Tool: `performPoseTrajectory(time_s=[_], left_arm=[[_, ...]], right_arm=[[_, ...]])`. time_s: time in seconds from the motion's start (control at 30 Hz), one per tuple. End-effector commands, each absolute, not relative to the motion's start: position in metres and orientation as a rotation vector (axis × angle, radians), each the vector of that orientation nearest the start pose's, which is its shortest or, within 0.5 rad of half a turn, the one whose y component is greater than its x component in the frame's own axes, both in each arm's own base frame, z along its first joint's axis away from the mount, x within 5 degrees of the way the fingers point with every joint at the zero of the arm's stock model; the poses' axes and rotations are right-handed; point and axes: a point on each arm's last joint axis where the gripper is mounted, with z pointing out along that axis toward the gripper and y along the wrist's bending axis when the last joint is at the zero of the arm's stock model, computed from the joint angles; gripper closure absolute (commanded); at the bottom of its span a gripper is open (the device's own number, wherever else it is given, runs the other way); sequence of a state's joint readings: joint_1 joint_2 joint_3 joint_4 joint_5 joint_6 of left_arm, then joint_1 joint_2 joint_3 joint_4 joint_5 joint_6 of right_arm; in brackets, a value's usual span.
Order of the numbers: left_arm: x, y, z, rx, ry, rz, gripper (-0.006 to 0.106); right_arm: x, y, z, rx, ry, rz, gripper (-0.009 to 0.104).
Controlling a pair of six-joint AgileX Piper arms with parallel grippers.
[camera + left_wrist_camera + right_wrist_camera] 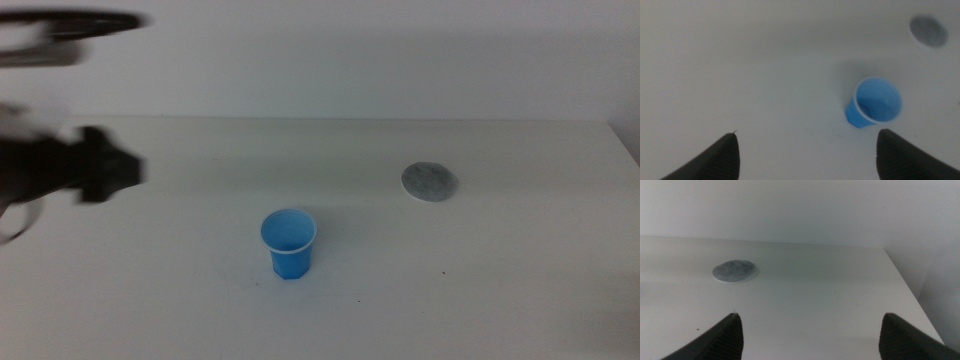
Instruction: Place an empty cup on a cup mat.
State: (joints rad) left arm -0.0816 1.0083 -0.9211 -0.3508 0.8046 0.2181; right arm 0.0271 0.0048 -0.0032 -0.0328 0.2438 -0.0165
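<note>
Two things sit on the white table (pixel 520 290): the cup (pixel 288 243) and the cup mat (pixel 429 182). The cup stands upright near the middle of the table, its mouth open upward, bright blue with a pale rim, and nothing shows inside it. The cup mat lies flat, farther back and to the right of the cup in the middle view, well apart from it, with bare tabletop between them.

The left gripper (pixel 105 172) comes in from the left side of the middle view as a dark, blurred shape raised above the table, well apart from the cup and nearer the camera than it. In the left wrist view its two dark jaws stand wide apart with nothing between them, and the left gripper (pixel 807 155) looks down on the cup (pixel 875 102), which lies ahead of the jaws and nearer the one on the mat's side; the cup touches neither jaw. The cup mat (pixel 928 31) shows beyond the cup as a blurred grey disc.

The right gripper (pixel 810 335) waits out of the middle view. Its jaws are likewise spread wide and hold nothing, and its wrist camera looks across the table toward the cup mat (pixel 735 271), which lies ahead of it, well clear of both jaws.
</note>
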Motion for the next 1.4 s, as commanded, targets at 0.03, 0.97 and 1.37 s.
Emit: performPoseTrajectory(time_s=[0.03,0.97,1.37], left_arm=[[0.234,-0.068,0.339,0.295,2.408,-0.386,0.007],[0.329,-0.188,0.208,0.392,2.822,-0.157,0.007],[0.334,-0.19,0.188,0.3,2.864,-0.153,0.019]], right_arm=[[0.055,0.0,0.192,-0.061,1.721,-0.036,0.002],[0.055,0.0,0.192,-0.061,1.721,-0.036,0.002],[0.055,0.0,0.192,-0.061,1.721,-0.036,0.002]])
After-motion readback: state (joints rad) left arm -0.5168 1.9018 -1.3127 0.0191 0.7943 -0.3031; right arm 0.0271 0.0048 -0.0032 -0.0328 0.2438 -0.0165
